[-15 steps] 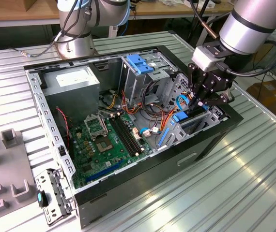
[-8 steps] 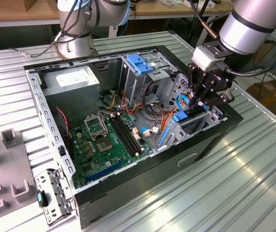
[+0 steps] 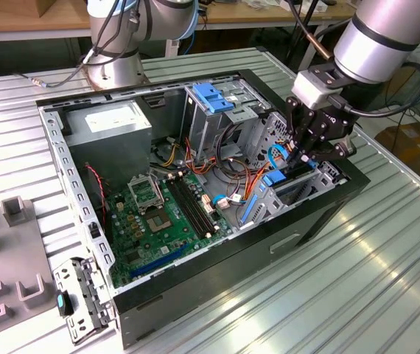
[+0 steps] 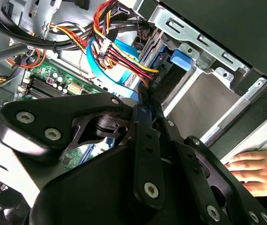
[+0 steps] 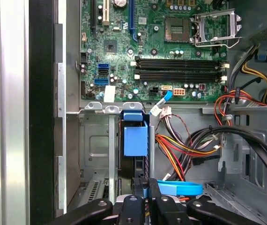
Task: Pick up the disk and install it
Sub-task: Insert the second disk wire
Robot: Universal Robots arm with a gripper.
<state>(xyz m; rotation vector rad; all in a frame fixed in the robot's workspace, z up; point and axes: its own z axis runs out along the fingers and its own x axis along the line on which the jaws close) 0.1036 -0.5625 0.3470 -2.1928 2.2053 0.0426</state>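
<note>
We see a slatted metal bench with an open case lying on its side near the middle. The case's uncovered side faces up, and the board lies flat on its floor. At the corner of the case toward the exterior view's right, hard against the outer wall, stands the drive bay. The disk is in that bay, set on edge in the slot. What shows of it is its blue rail, so it is already partly down between the bay's walls. Its long axis appears to run along the case wall. The gripper hangs straight over the slot, so the disk lies directly beneath the fingers, not off to either side. The fingers are drawn nearly together on the disk's narrow upper edge, with a sliver of blue between them, and we judge they have hold of it. A bundle of red, yellow and black cables crowds the space just beside the bay, on the side away from the outer wall. In the second wrist view a person's hand rests outside the case wall, apart from the gripper.
</note>
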